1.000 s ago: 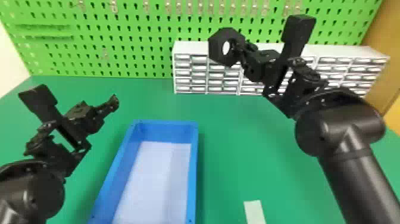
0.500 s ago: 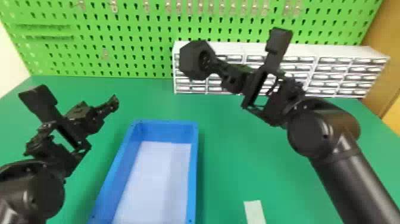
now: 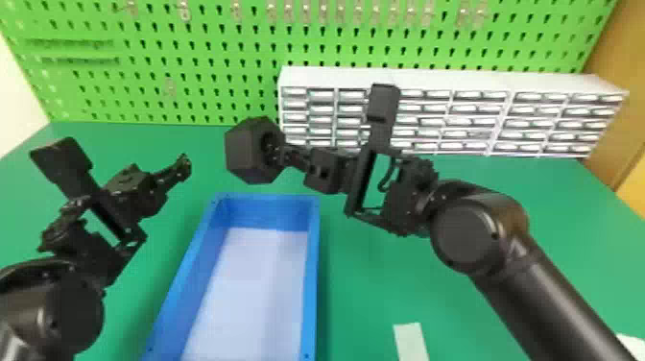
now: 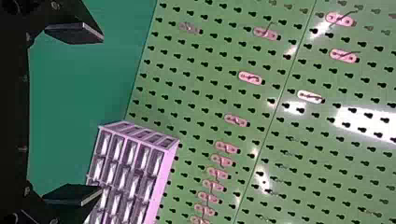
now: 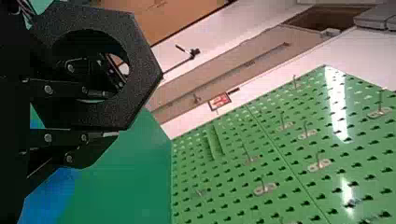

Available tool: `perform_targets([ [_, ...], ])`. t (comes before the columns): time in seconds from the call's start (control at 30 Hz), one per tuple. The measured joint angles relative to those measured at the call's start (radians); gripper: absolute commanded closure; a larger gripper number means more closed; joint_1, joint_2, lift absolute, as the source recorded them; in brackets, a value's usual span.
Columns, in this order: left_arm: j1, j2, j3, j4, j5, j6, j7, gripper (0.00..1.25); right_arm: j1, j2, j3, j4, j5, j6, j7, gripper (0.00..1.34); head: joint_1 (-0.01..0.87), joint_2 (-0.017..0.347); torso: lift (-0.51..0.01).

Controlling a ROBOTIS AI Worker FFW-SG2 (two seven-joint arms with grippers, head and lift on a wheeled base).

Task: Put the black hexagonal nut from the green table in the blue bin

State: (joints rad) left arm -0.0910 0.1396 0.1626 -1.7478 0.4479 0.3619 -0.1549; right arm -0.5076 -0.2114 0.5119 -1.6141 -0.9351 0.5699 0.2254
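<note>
In the head view my right gripper (image 3: 284, 148) holds the black hexagonal nut (image 3: 242, 150) in the air, its image just above the far rim of the blue bin (image 3: 268, 198). From the right wrist view, my right gripper (image 5: 100, 117) is shut on the nut (image 5: 142, 60), one finger in its hole and the other outside the ring. Blue of the bin (image 5: 53, 191) shows behind. My left gripper (image 3: 182, 168) stands left of the bin's far end. Its two fingers are wide apart in the left wrist view, where the left gripper (image 4: 74, 114) holds nothing.
A white drawer cabinet (image 3: 446, 79) stands at the back right of the green table (image 3: 552, 230). Behind rises a green pegboard (image 3: 192, 53) with hooks. A pale strip (image 3: 410, 341) lies right of the bin.
My right gripper has carried the nut left and lower, from in front of the cabinet toward the bin's far end, and the nut has turned. The left arm has kept still.
</note>
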Motion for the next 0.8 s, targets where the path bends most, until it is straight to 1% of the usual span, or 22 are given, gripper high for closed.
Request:
perform_targets([
  [0.3,0.001,0.000,0.000,0.000,0.000,0.000,0.000,0.14,0.000,-0.001,0.036,0.003,-0.016,0.001,0.000,1.01,0.666,0.032,-0.100],
  [0.6,0.000,0.000,0.000,0.000,0.000,0.000,0.000,0.14,0.000,-0.001,0.042,0.004,-0.016,0.001,0.000,1.00,0.666,0.032,-0.100],
  [0.63,0.000,0.000,0.000,0.000,0.000,0.000,0.000,0.14,0.000,-0.001,0.043,0.004,-0.015,0.003,0.000,0.97,0.666,0.032,-0.100],
  [0.67,0.000,0.000,0.000,0.000,0.000,0.000,0.000,0.14,0.000,-0.001,0.043,0.004,-0.015,0.004,0.000,0.92,0.666,0.032,-0.100],
  [0.7,0.000,0.000,0.000,0.000,0.000,0.000,0.000,0.14,-0.001,-0.002,0.044,0.004,-0.014,0.006,-0.001,0.83,0.666,0.032,-0.100],
  [0.73,0.000,0.000,0.000,0.000,0.000,0.000,0.000,0.14,-0.001,-0.002,0.044,0.004,-0.014,0.008,-0.003,0.71,0.666,0.032,-0.100],
  [0.8,0.000,0.000,0.000,0.000,0.000,0.000,0.000,0.14,-0.001,-0.002,0.045,0.004,-0.013,0.011,-0.004,0.59,0.666,0.032,-0.100],
])
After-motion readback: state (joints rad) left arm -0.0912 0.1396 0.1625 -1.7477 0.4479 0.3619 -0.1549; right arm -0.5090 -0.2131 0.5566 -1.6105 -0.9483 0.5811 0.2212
